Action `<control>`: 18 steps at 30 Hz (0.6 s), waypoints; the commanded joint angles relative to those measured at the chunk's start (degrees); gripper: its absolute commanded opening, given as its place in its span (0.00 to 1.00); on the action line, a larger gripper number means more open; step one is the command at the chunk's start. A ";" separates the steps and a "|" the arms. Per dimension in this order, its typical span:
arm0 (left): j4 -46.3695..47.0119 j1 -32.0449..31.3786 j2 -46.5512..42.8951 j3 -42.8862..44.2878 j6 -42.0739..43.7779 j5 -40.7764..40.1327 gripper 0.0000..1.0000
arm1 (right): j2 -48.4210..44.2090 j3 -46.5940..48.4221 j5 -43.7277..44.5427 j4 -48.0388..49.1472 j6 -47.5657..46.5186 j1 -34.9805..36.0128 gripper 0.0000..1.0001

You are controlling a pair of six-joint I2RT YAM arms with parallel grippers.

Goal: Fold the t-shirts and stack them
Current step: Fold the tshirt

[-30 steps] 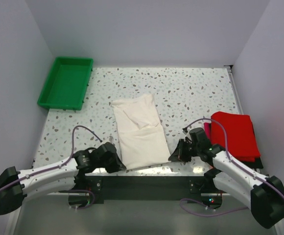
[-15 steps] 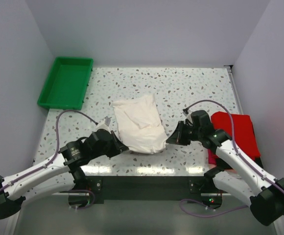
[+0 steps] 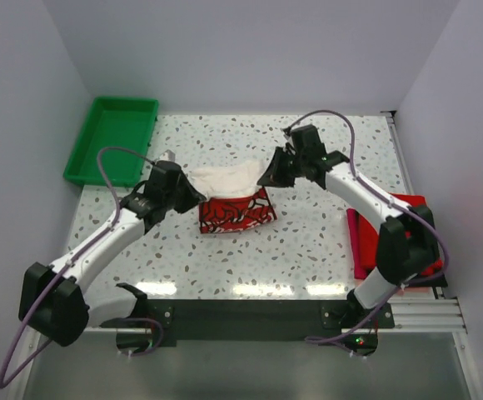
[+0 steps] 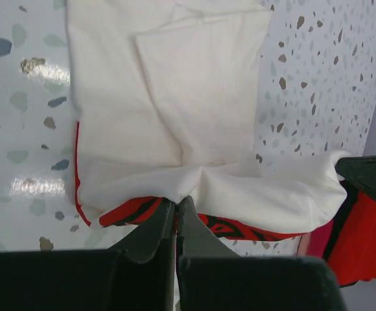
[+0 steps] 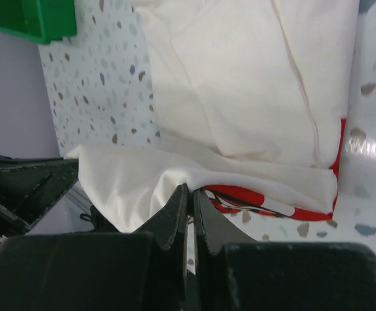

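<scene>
The left tool [image 4: 176, 204] has its fingers pressed together on a pinch of the off-white t-shirt [image 4: 194, 97], at the cloth's raised edge. The right tool [image 5: 189, 191] pinches the same edge at its other corner, its fingers likewise closed on the fabric. Between the two tools the held edge stretches across as a lifted band. The rest of the shirt lies flat on the speckled table [image 3: 308, 237], beyond the fingertips in both wrist views. Just under the held edge, on the turned-up side of the cloth, the red-and-white printed graphic [image 3: 235, 214] shows; in the overhead view it faces the arm bases. The red t-shirts [image 3: 366, 250] lie well apart from the right tool, back toward that arm's base and partly hidden behind its forearm. In the left wrist view they show past the right tool's black body. A green tray [image 3: 112, 137] sits outward of the left tool and beyond it, at the table's far left corner, apart from the shirt
</scene>
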 commanded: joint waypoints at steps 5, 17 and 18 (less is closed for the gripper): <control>15.35 10.21 14.32 11.98 2.46 8.06 0.00 | 20.11 26.66 -2.55 -0.34 -0.91 -4.40 0.00; 27.48 22.78 50.69 30.18 0.01 14.92 0.00 | 61.86 73.52 -9.06 7.56 2.60 -7.56 0.43; 27.58 23.66 52.29 30.88 -0.52 15.45 0.00 | 62.84 74.25 -8.89 8.87 2.69 -7.65 0.58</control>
